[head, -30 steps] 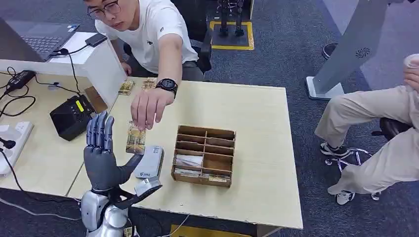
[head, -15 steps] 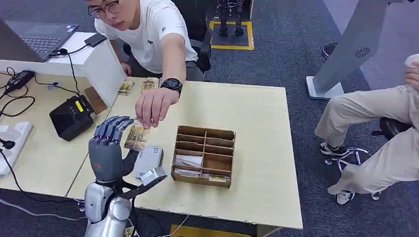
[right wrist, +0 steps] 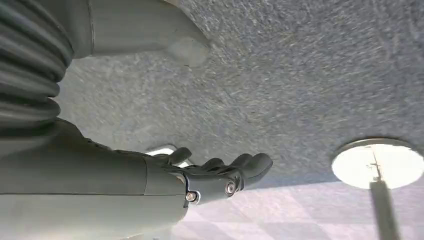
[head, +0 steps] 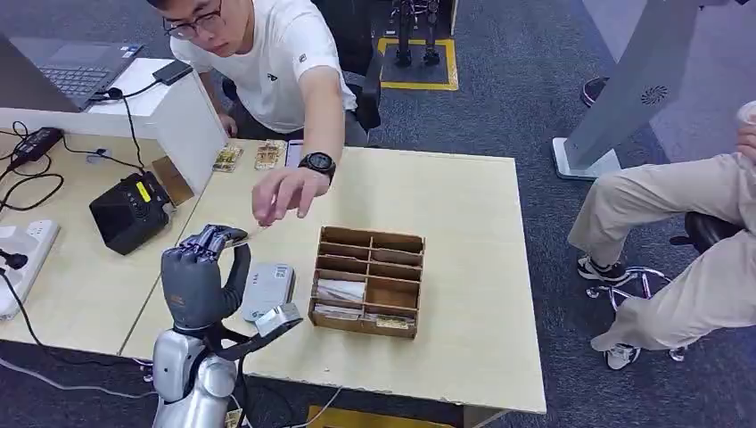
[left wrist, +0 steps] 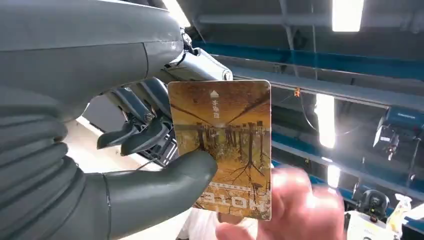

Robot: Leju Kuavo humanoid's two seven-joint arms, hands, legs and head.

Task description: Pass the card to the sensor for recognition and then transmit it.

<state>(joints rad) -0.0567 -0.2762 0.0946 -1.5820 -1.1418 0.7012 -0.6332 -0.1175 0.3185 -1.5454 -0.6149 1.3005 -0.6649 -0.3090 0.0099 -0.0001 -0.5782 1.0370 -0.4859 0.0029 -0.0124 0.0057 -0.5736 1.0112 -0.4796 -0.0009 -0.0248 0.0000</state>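
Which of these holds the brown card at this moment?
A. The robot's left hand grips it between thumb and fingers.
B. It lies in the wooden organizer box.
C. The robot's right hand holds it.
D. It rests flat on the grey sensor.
A: in the left wrist view the card sits between the thumb and fingers of the left hand; the head view shows that hand closed above the table.

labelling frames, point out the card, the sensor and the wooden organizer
card (left wrist: 220, 150), left wrist view, middle of its printed face
sensor (head: 268, 290), head view, its grey top
wooden organizer (head: 368, 281), head view, a middle divider
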